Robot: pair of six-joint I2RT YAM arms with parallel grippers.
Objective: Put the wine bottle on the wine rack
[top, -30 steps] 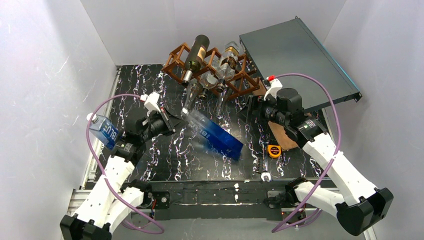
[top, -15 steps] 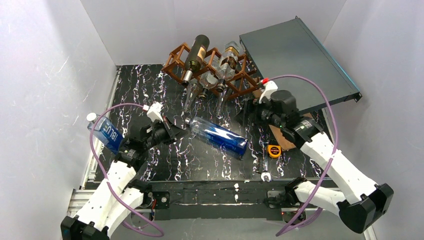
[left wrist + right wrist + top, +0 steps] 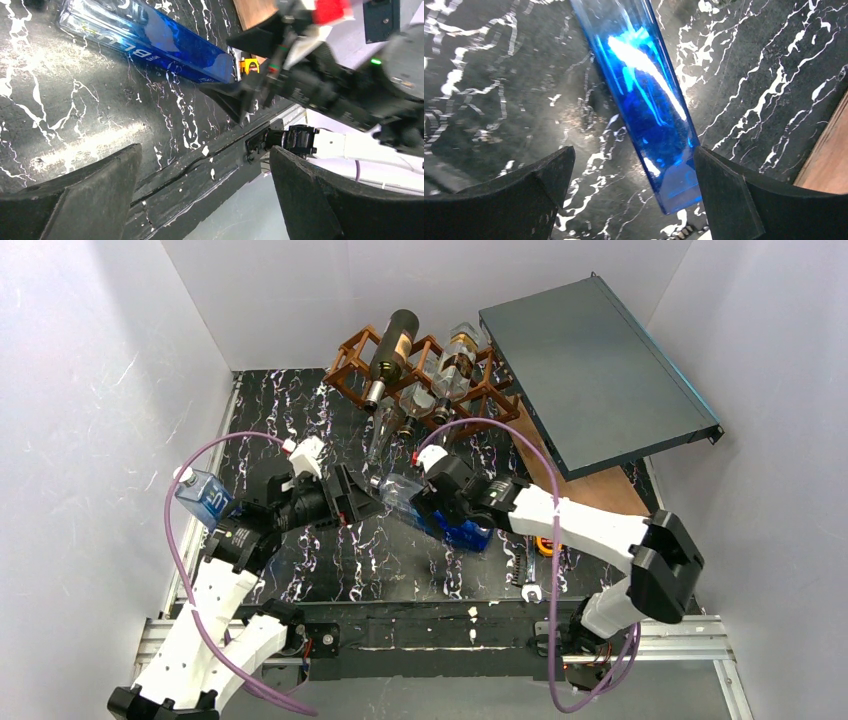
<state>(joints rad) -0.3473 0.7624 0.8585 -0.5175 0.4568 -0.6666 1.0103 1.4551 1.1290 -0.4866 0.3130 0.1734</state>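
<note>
right end effector [image 3: 632, 150] spread open above blue wine bottle [image 3: 644, 90] lying flat, left end effector [image 3: 204, 150] released beside it

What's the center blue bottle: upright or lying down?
Lying down: the blue bottle rests lengthwise on the marbled table, under the open right gripper.

1. Top view: bright, even light from above. The white walls [image 3: 90, 390] are washed out and shadows are soft.
2. Left wrist view: glare streaks on the glossy table [image 3: 75, 100]. The near fingers [image 3: 75, 200] are dark and blurred.
3. Right wrist view: strong white glare on the bottle [image 3: 649, 110]. The table's veins are smeared at left.
</note>
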